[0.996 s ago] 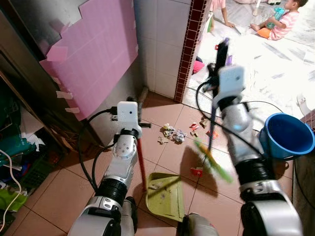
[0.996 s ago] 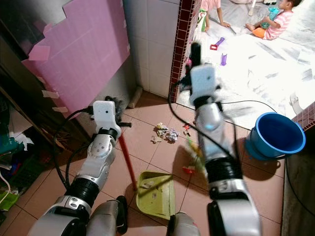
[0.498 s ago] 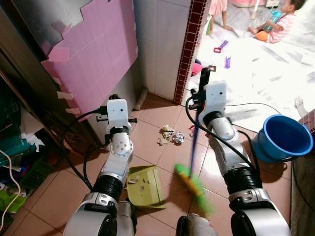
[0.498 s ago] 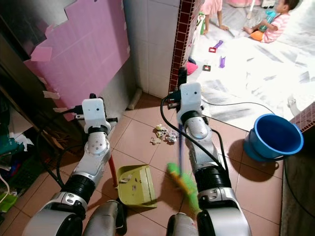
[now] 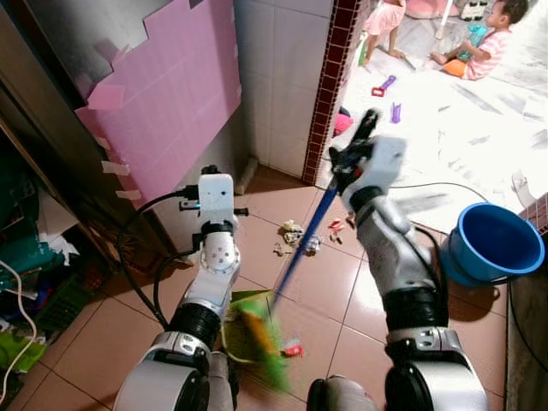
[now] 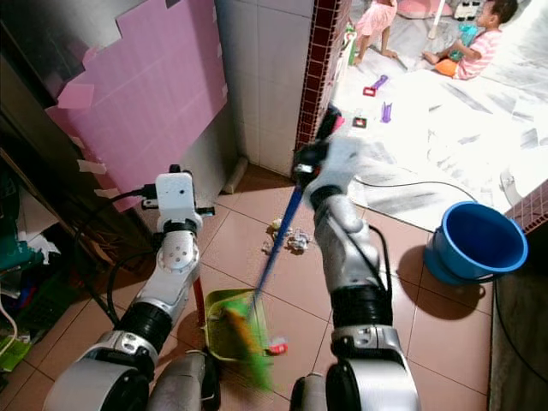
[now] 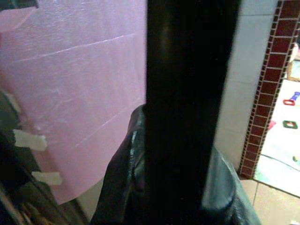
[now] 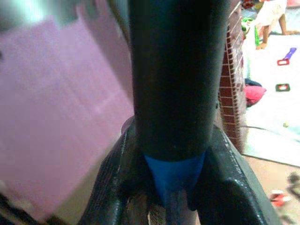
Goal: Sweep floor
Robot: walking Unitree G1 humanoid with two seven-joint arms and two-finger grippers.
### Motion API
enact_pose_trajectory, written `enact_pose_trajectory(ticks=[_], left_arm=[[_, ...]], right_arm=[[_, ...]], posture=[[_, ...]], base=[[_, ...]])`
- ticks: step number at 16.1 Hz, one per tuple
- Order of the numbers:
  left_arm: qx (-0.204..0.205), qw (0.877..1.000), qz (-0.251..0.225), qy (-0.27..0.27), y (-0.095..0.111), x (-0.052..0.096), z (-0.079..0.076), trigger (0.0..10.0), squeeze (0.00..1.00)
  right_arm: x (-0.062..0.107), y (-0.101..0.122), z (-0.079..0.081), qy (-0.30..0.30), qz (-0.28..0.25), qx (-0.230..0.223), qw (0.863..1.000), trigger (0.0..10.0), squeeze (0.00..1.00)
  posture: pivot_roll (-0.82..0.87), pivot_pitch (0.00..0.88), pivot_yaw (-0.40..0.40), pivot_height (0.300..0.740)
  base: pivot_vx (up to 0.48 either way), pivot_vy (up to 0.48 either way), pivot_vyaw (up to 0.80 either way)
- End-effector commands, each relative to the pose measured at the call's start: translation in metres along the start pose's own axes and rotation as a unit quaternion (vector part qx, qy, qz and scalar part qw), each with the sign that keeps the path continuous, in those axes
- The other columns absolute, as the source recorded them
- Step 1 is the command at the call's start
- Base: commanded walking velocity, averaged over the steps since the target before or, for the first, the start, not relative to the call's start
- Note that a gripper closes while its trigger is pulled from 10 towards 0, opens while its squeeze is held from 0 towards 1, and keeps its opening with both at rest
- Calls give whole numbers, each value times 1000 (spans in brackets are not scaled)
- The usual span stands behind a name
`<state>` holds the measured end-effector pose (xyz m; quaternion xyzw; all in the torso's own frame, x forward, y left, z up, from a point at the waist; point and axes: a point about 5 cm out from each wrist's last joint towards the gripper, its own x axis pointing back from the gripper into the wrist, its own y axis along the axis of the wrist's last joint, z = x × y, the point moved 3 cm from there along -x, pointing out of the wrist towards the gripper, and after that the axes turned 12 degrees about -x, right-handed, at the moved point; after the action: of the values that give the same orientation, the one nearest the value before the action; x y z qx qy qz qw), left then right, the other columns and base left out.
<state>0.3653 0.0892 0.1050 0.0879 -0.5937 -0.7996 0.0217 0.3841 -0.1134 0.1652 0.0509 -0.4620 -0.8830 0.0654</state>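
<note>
Bristles of the green broom [image 5: 257, 336] are lying blurred over the yellow-green dustpan [image 6: 224, 325], its blue handle [image 5: 301, 242] slanting up to the right pincer [image 5: 353, 152], which is clamping it shut. Beside the dustpan, the left pincer [image 5: 214, 181] is gripping the red dustpan handle [image 6: 198, 310]. Scraps of litter [image 5: 295, 237] are lying beyond the dustpan on the floor [image 5: 86, 334]; a blue bucket [image 5: 497, 242] is standing well apart.
</note>
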Motion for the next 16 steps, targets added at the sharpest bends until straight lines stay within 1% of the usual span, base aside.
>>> enact_pose_trajectory(ticks=[1, 3, 4, 5, 6, 7, 8, 9, 10, 11, 12, 13, 16], left_arm=[[6, 1000, 3, -18, -1, 3, -8, 10000, 0], [15, 1000, 3, -25, 0, 2, -10, 10000, 0], [24, 999, 4, -30, 1, 1, -11, 10000, 0], [41, 998, 6, -44, 3, 1, -13, 10000, 0], [66, 996, 10, -60, 3, 0, -16, 10000, 0], [75, 995, 12, -67, 3, 0, -17, 10000, 0], [59, 995, 3, -77, 3, 0, -17, 10000, 0], [55, 995, 0, -88, 2, 1, -18, 10000, 0], [50, 994, 1, -96, 0, 1, -19, 10000, 0], [49, 993, 5, -106, -1, 2, -21, 10000, 0], [46, 990, 18, -130, -6, 5, -26, 10000, 0], [50, 988, 23, -142, -8, 6, -28, 10000, 0], [41, 987, 33, -151, -13, 7, -29, 10000, 0]], right_arm=[[-4, 17, 26, 48, -26, -75, 996, 10000, 0], [-5, 33, 42, 86, -38, -125, 988, 10000, 0], [-5, 46, 49, 110, -52, -92, 988, 10000, 0], [-5, 54, 52, 126, -67, -52, 988, 10000, 0], [-3, 66, 55, 139, -90, -5, 986, 10000, 0], [-2, 74, 56, 144, -104, 13, 984, 10000, 0], [-1, 91, 56, 140, -136, 44, 980, 10000, 0], [0, 103, 53, 133, -158, 87, 975, 10000, 0], [0, 108, 48, 120, -168, 116, 971, 10000, 0], [0, 107, 38, 98, -167, 152, 969, 10000, 0], [1, 98, 22, 61, -150, 182, 970, 10000, 0], [3, 91, 15, 46, -142, 198, 969, 10000, 0], [13, 66, 0, 21, -126, 240, 962, 10000, 0]], posture=[[-89, 86, 23, 740], [-89, 86, 23, 740], [-89, 86, 23, 740], [-89, 86, 23, 740], [-92, 82, 23, 740], [-93, 81, 24, 740], [-96, 78, 25, 740], [-99, 77, 26, 740], [-101, 77, 27, 740], [-98, 78, 26, 740], [-98, 78, 26, 740], [-95, 77, 25, 740], [-93, 74, 27, 740]], base=[[0, 0, 0], [0, 0, 0], [0, 0, 0], [0, 0, 0], [0, 0, 0], [0, 0, 0], [0, 0, 0], [0, 0, 0], [0, 0, 0], [0, 0, 0], [0, 0, 0], [0, 0, 0], [0, 0, 0]])
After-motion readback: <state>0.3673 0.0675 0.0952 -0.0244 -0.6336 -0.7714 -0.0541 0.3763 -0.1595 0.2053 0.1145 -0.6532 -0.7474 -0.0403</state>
